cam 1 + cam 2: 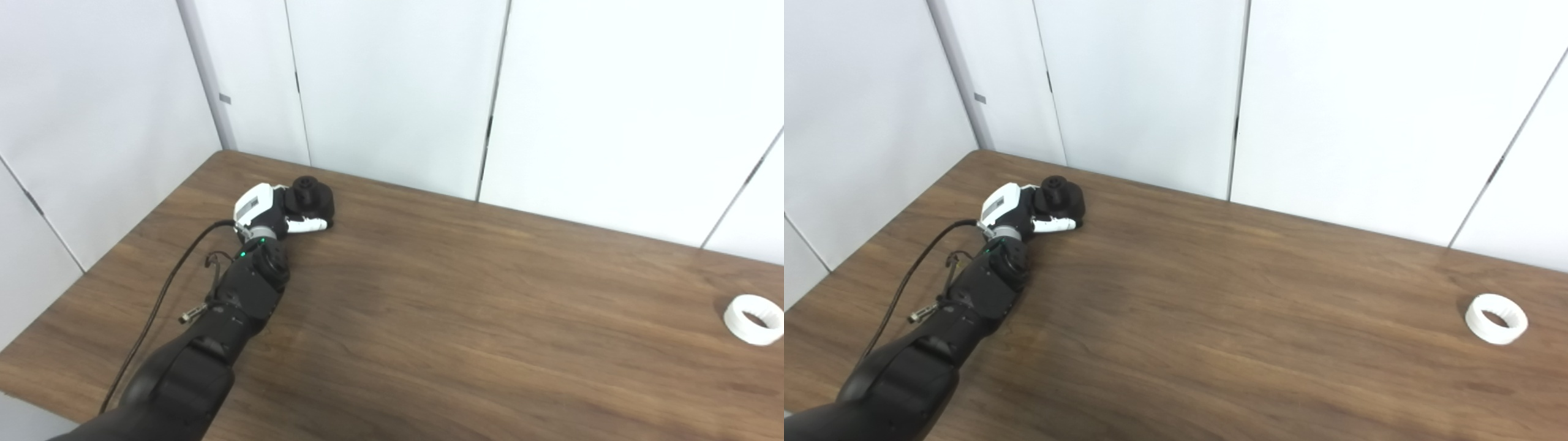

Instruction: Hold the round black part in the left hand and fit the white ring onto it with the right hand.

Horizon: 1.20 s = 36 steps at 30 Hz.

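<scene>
round black part [311, 195] within left hand [274, 212] fingers [306, 225].

- Left arm [202, 343]: glossy black, rounded segments.
- Black cable [160, 300] loops along its left side.
- Small green light [243, 253] at the wrist.
- Left hand [269, 211]: white shell, black inner parts, white fingers [306, 225].

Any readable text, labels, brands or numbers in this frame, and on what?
None can be read.
Left robot hand: a grey patch on its white back, too blurred to tell if it is print.
Black part, white ring, table and wall panels: no markings visible.
</scene>
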{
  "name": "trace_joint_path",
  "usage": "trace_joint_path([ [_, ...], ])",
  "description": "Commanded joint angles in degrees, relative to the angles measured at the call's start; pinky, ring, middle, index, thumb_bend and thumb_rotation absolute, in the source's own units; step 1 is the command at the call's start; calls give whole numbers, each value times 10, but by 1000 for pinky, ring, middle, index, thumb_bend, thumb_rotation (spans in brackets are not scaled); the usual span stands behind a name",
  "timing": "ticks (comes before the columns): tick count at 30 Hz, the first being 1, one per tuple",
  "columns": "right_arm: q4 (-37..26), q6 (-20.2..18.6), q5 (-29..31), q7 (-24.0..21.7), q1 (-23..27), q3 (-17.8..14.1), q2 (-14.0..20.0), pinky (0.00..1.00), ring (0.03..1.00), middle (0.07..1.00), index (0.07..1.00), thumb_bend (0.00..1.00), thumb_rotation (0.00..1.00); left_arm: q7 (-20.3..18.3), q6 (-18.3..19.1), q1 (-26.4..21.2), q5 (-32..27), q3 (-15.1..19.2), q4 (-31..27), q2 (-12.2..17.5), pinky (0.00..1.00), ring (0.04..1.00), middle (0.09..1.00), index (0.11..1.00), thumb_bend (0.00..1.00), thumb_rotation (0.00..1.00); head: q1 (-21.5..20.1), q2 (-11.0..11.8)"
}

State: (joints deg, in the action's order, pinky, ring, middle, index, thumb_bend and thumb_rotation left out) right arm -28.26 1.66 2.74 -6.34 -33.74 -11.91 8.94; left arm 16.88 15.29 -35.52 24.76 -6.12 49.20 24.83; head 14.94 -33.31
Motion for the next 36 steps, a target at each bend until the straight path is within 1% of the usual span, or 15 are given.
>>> trace_joint_path([
  [1,-22,16,1,5,-3,-2,3,1000,981,947,919,725,1000,8,-2,-15,-2,1,1,-2,1000,979,913,770,979,396,0,0],
  [2,-21,18,2,5,-3,-2,2,1000,980,947,918,719,1000,21,-20,-12,-3,3,4,-3,1000,966,898,736,939,365,0,0],
  [4,-21,19,13,3,-3,-2,2,1000,977,943,918,688,1000,50,-65,-9,-12,12,15,-6,1000,921,846,625,848,216,0,0],
  [5,-20,19,19,2,-3,-2,3,1000,980,944,917,661,1000,65,-87,-8,-20,20,22,-9,1000,913,825,558,689,142,0,0],
  [6,-20,18,22,1,-4,-2,3,1000,983,945,916,626,1000,79,-106,-9,-26,26,31,-12,1000,903,801,521,606,98,0,0],
  [7,-19,18,22,2,-4,-2,4,1000,984,947,917,606,1000,89,-119,-9,-29,30,38,-14,1000,883,772,497,554,67,0,0],
  [8,-20,18,20,2,-4,-3,4,1000,984,947,917,602,1000,95,-127,-10,-31,31,43,-15,1000,877,763,489,536,57,0,0],
  [13,-20,16,16,3,-6,-3,5,1000,983,948,920,625,1000,109,-146,-13,-32,27,62,-17,996,851,742,481,518,48,0,0],
  [18,-17,22,16,1,-7,-3,7,1000,986,949,924,635,1000,119,-153,-11,-35,29,64,-20,1000,876,756,482,519,49,0,-2],
  [20,-17,22,15,2,-7,-4,8,1000,989,950,927,652,1000,127,-164,-8,-35,27,62,-21,1000,873,752,482,520,49,0,-2],
  [25,-19,20,16,2,-7,-3,7,1000,983,946,922,639,1000,122,-171,7,-36,22,33,-22,1000,885,761,482,519,51,-2,-5],
  [30,-26,11,11,4,-5,-1,5,1000,979,936,913,659,1000,93,-186,43,-19,0,-49,-10,1000,882,765,485,517,52,-9,-8],
  [32,-25,12,12,5,-4,-1,3,1000,978,934,911,663,1000,84,-182,58,-11,-6,-88,-7,1000,870,765,486,516,55,-16,-10],
  [34,-24,19,10,5,-2,1,1,1000,971,930,912,648,1000,69,-167,79,-4,-8,-148,-8,994,871,771,485,516,57,-23,-13],
  [36,-26,18,5,5,-2,4,0,1000,960,929,917,622,1000,60,-166,99,16,-17,-205,-8,921,870,773,486,516,58,-29,-14],
])
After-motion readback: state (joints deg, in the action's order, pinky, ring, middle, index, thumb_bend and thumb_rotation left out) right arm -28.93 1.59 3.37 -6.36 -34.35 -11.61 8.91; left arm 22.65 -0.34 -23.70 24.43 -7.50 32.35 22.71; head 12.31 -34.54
